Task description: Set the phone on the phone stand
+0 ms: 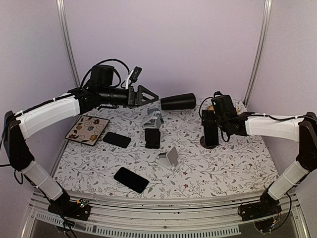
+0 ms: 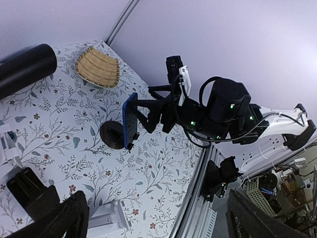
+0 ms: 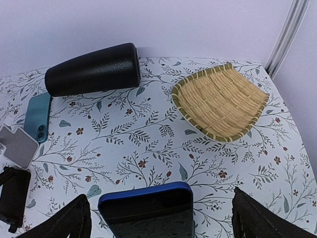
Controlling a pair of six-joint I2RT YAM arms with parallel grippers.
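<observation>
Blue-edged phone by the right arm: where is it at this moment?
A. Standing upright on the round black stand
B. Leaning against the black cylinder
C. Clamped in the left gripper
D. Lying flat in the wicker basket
A: the left wrist view shows the blue-edged phone upright on the round black stand, well clear of the wicker basket.
</observation>
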